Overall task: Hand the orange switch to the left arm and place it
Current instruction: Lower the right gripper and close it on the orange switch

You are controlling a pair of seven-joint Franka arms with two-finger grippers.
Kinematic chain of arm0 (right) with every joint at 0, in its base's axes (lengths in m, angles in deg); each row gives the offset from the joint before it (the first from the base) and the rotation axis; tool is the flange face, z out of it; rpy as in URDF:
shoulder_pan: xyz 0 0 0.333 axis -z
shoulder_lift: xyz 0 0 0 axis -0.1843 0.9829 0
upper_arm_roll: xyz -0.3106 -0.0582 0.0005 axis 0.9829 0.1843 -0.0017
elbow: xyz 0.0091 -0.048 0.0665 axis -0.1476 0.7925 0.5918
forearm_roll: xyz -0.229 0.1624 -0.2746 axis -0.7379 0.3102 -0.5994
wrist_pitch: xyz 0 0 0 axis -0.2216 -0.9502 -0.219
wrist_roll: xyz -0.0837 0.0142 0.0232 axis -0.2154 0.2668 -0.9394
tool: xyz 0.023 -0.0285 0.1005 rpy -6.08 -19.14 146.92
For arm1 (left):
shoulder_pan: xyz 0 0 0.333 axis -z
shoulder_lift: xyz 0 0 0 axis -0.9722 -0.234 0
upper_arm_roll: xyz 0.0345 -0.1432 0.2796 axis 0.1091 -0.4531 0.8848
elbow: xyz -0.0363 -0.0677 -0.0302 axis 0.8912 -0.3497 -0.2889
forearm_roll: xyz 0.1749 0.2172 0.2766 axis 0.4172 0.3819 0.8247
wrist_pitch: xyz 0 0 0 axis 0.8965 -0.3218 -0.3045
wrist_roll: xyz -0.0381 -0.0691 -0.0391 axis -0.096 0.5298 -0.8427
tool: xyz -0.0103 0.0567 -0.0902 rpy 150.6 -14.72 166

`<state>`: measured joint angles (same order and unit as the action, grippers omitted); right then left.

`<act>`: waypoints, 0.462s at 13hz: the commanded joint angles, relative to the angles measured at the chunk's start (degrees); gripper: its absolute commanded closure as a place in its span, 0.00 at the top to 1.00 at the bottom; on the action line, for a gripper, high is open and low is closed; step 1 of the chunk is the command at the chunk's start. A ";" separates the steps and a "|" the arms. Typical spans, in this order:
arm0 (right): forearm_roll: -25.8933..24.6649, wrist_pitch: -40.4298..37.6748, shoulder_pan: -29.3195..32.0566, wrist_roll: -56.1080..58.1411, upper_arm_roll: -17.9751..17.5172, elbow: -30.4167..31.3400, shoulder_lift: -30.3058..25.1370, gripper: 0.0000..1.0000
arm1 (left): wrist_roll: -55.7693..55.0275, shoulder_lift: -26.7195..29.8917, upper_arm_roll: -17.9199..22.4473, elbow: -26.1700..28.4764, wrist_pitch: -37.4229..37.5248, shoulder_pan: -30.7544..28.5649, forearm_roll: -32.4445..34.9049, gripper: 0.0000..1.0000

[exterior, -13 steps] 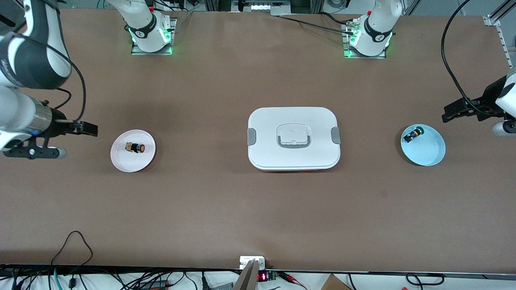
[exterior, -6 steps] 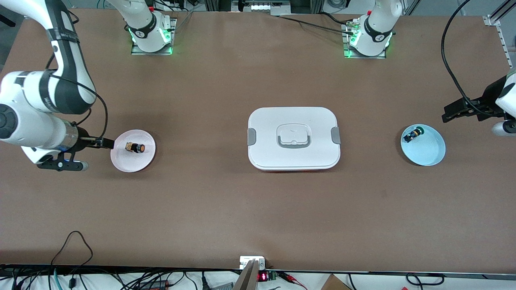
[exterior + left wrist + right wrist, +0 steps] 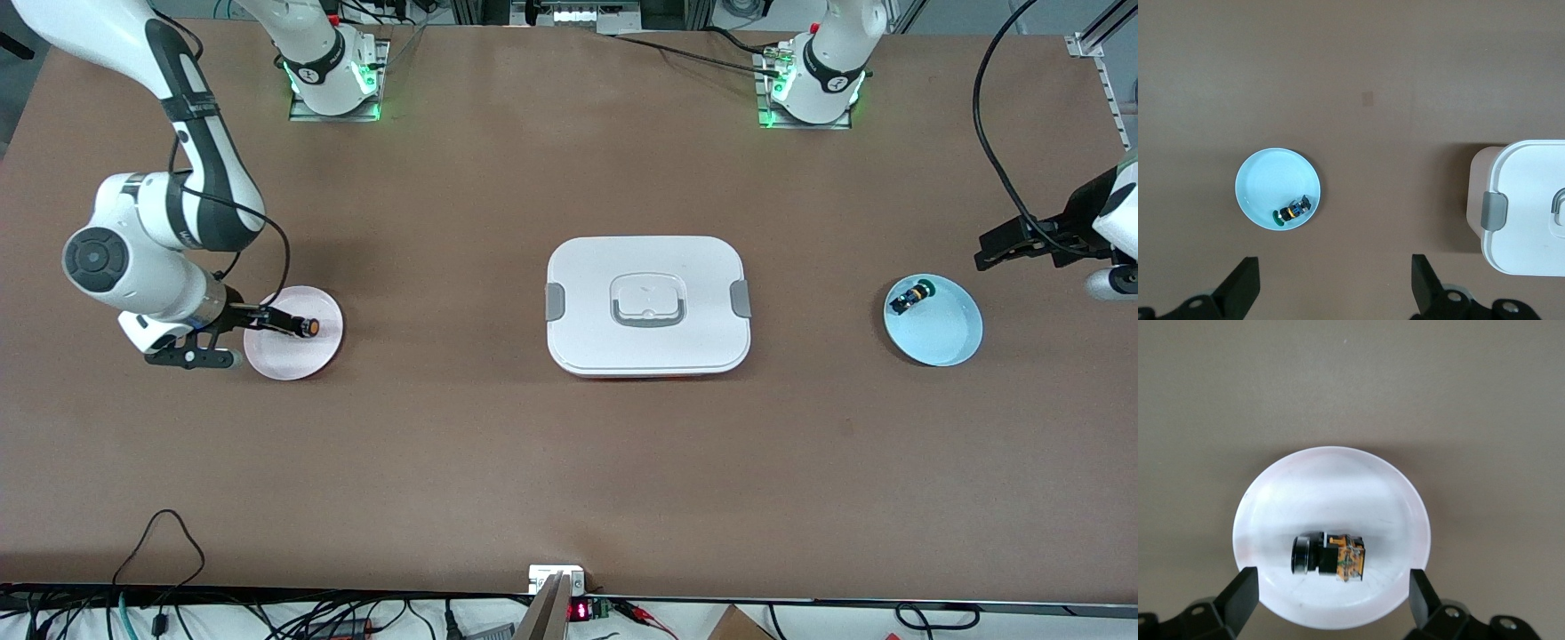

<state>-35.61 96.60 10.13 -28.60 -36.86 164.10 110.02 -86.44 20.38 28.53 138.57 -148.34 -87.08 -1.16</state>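
So the orange switch (image 3: 305, 327) is lying on its side in a small pink plate (image 3: 307, 356), which sits on the brown table (image 3: 569, 462) toward the right arm's end, well apart from the box (image 3: 647, 305). The right gripper (image 3: 283, 324) is hovering right over that plate, and in the right wrist view you can see its fingers (image 3: 1238, 597) spread wide, one on each side of the switch (image 3: 1329, 556), with bare table around the plate. Not touching the switch as far as I can tell.

The box is white with grey side clips and sits about mid-table, lid on.

At the left arm's end there's a light blue plate (image 3: 944, 333) with a little green-capped switch (image 3: 912, 296) in it, close to the plate's edge. The left gripper (image 3: 1000, 246) hangs above the table near that end edge, beside the blue plate, just waiting. Its fingers (image 3: 1241, 290) are wide apart too, holding nothing; the left wrist view looks down on the blue plate (image 3: 1265, 183) and a corner of the box (image 3: 1525, 207).
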 commanded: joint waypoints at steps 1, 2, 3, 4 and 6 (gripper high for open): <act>0.30 6.02 0.14 -0.64 -0.39 5.17 -0.43 1.00 | -0.17 -1.04 -0.06 -2.01 0.79 -0.11 -0.26 1.00; 0.30 6.64 0.14 -0.64 -0.39 5.61 -0.17 1.00 | -0.17 -1.04 -0.06 -1.92 0.79 -0.02 -0.26 1.00; 0.30 7.34 0.22 -0.64 -0.39 5.70 0.53 1.00 | -0.17 -1.04 -0.06 -2.01 0.79 -0.02 -0.26 1.00; 0.30 8.22 0.31 -0.64 -0.39 5.70 1.50 1.00 | -0.17 -1.04 -0.06 -2.01 0.79 -0.02 -0.26 1.00; 0.30 8.84 0.31 -0.64 -0.39 5.79 2.65 1.00 | -0.17 -1.04 -0.06 -2.01 0.79 -0.02 -0.26 1.00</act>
<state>-35.61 103.88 10.14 -28.67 -36.88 169.42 111.84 -86.44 20.38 28.53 138.58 -148.34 -87.08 -1.16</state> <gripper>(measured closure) 0.000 0.000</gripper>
